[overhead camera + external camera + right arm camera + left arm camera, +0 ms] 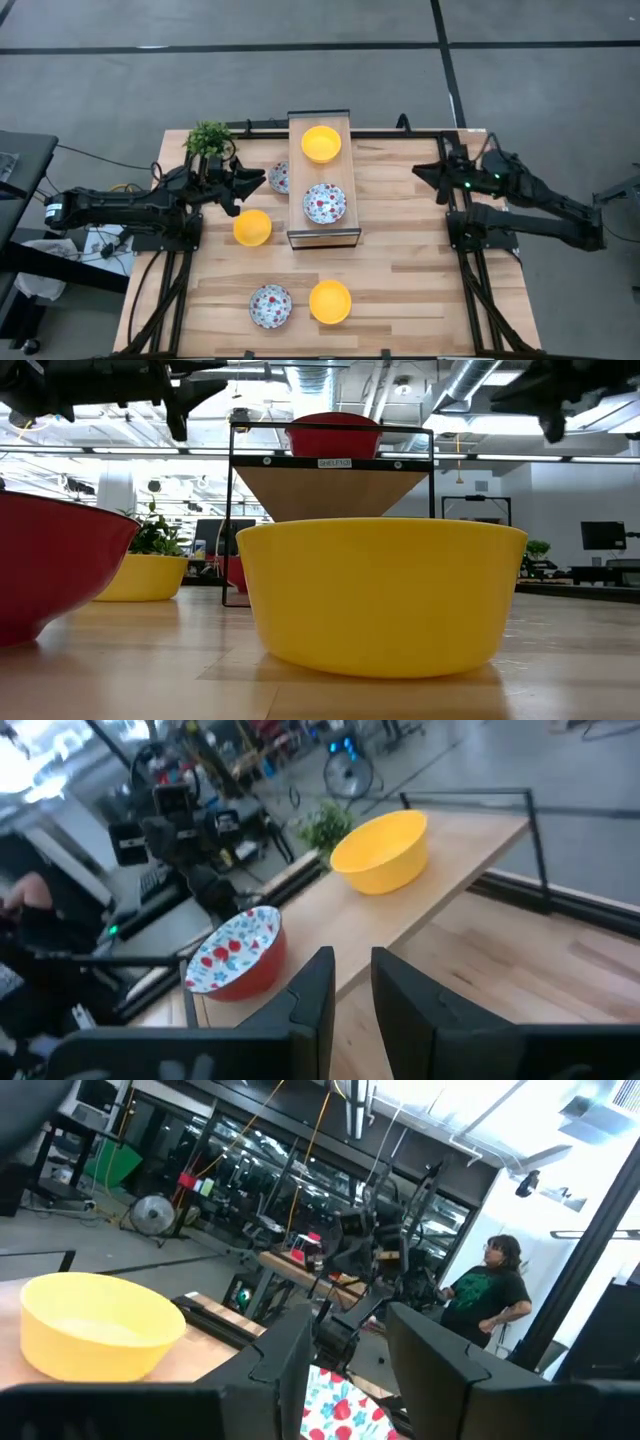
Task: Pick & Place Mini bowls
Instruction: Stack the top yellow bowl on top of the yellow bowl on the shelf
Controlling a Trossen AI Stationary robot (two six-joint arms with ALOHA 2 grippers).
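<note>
Left tool (258, 181) released, apparently empty, hovering beside a floral bowl (280, 177); right tool (424, 172) parted, moving. Glossy yellow bowl (321, 143) and patterned bowl (324, 203) sit on wooden shelf (323, 235); others on planked tabletop (410, 280).

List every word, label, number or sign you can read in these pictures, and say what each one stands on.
No text can be read.
A small white label sits on the front edge of the raised shelf; its print is too small to read.
The bowls show no lettering, only a floral pattern.
</note>
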